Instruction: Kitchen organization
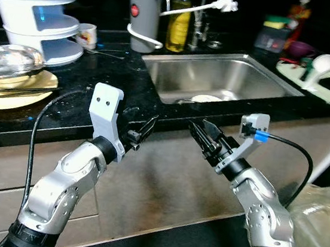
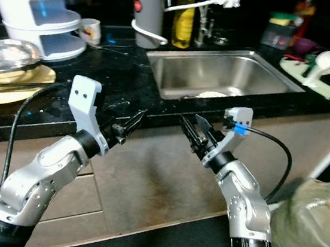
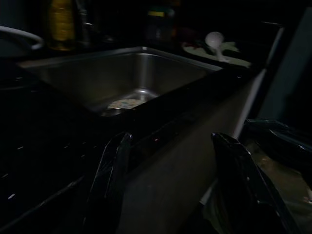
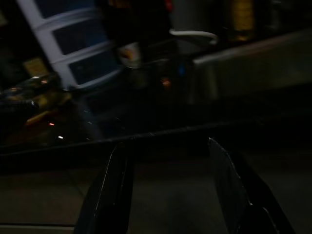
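My left gripper and right gripper hover side by side just in front of the black counter's front edge, below the steel sink. Both are open, with nothing between the fingers. A small pale plate lies at the bottom of the sink. In the left wrist view, the left gripper faces the sink and its plate. The dark right wrist view has the right gripper facing the counter's left part.
On the counter's left stand a white tiered container, a steel bowl on a yellow plate, and a cup. A grey jug and oil bottle stand behind the sink. A white spoon lies right. A plastic bag sits low right.
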Tool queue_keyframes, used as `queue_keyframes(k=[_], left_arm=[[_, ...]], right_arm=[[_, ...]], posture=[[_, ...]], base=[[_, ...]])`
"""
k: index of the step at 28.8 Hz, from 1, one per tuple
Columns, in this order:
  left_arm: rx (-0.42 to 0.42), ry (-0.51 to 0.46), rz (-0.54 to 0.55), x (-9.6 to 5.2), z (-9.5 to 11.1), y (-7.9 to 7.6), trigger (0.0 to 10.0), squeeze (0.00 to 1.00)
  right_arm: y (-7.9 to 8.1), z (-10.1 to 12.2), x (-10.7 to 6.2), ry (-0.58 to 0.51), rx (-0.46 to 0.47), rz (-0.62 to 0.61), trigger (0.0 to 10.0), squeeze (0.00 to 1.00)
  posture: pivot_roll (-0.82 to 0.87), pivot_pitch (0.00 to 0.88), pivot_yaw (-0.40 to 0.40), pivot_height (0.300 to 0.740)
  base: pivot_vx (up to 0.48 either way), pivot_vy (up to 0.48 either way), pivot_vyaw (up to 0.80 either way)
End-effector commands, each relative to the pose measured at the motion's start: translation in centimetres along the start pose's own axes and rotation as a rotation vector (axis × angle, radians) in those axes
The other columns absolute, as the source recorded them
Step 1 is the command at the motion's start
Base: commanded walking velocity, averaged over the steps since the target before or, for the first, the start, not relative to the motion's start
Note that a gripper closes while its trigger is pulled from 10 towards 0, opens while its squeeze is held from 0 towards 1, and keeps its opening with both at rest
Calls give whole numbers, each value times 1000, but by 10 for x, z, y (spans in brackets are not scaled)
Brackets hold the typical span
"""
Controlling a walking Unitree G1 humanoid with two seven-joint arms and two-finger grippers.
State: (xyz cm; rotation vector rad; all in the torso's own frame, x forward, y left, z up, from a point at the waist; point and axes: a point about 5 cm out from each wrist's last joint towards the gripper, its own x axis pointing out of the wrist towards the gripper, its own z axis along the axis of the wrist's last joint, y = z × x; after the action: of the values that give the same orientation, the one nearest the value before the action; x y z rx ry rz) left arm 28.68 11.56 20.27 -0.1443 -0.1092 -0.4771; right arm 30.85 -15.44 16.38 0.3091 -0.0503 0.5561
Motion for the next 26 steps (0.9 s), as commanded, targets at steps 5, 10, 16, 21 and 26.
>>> queue_keyframes(k=[5,10,16,21,26], left_arm=[[25,6,41,-4,-5,10,10000,0],[47,-21,85,-3,-1,15,10000,0],[70,-65,155,-4,10,25,10000,0],[87,-86,165,-2,15,27,10000,0],[91,-98,162,2,17,24,10000,0]], right_arm=[[5,-2,-2,15,5,71,10000,0],[9,2,0,1,-5,102,10000,0],[15,7,4,-24,-6,130,10000,0],[20,13,8,-53,-2,159,10000,0],[23,17,10,-68,-2,178,10000,0]], posture=[[-51,0,-37,740],[-51,0,-39,740],[-43,0,-42,740],[-37,0,-44,740],[-40,0,-43,740]], base=[[0,0,467],[0,0,775],[0,0,774],[0,0,769],[0,0,769]])
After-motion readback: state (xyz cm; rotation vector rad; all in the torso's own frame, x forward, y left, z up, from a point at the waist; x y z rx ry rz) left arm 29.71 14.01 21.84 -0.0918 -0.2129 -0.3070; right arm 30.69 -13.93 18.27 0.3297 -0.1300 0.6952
